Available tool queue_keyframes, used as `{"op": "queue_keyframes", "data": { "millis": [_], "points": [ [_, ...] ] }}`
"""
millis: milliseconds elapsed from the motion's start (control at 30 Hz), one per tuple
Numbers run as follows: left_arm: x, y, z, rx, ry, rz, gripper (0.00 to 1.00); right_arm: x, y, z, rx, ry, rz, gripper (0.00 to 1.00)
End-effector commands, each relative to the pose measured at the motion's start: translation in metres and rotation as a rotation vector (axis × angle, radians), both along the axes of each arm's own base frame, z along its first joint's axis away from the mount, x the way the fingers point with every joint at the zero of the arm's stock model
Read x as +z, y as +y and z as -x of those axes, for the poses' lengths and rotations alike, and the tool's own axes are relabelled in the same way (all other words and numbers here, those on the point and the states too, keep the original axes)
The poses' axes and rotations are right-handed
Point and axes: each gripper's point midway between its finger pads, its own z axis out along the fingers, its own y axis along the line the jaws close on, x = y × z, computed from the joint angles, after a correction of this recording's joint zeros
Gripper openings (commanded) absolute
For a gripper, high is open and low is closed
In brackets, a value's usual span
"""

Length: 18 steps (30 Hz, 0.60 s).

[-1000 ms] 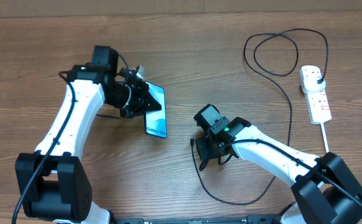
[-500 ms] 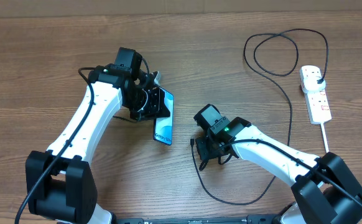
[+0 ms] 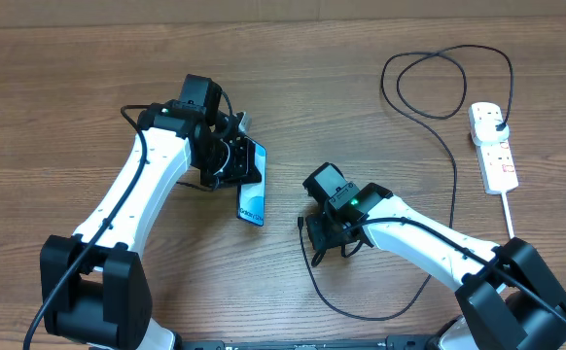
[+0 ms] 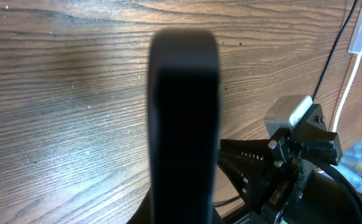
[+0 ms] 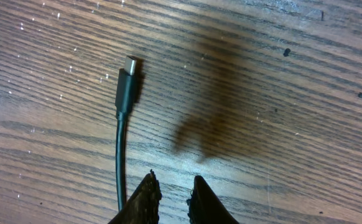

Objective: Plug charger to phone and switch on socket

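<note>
My left gripper [image 3: 230, 163] is shut on the phone [image 3: 251, 197] and holds it tilted on edge above the table, its cyan screen facing right. In the left wrist view the phone [image 4: 182, 124] is a dark upright bar. The charger cable [image 3: 455, 175] runs from its white plug [image 3: 497, 122] in the socket [image 3: 494, 148] to the connector tip [image 5: 130, 65] lying on the wood. My right gripper [image 5: 173, 194] hovers just right of the tip, jaws slightly apart and empty, with the cable [image 5: 119, 162] left of its left finger. In the overhead view it is at the table's middle [image 3: 328, 239].
The cable makes a loop [image 3: 429, 83] at the back right and a bend near the front edge [image 3: 361, 313]. The socket's thick white cord [image 3: 509, 216] runs toward the front right. The right arm [image 4: 293, 155] shows in the left wrist view.
My left arm has swung right with the phone, lifted it onto its edge, then shifted it slightly back left. The right arm and the cable have not moved.
</note>
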Motion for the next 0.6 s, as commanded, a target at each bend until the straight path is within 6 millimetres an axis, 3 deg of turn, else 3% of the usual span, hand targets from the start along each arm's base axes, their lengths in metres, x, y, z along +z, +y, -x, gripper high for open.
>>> {"op": "queue_keyframes", "data": {
  "millis": [0, 533, 567],
  "points": [
    [-0.0003, -0.0038, 0.0007, -0.022, -0.007, 0.006, 0.04, -0.0036, -0.0023, 0.0017, -0.001, -0.001, 0.014, 0.17],
    [-0.0065, 0.0016, -0.0015, -0.022, -0.024, -0.054, 0.04, -0.0036, -0.0023, 0.0016, -0.002, -0.002, 0.014, 0.17],
    [-0.0068, 0.0012, -0.0011, -0.024, -0.024, -0.056, 0.04, -0.0036, -0.0022, 0.0015, -0.002, -0.002, 0.014, 0.21]
  ]
}}
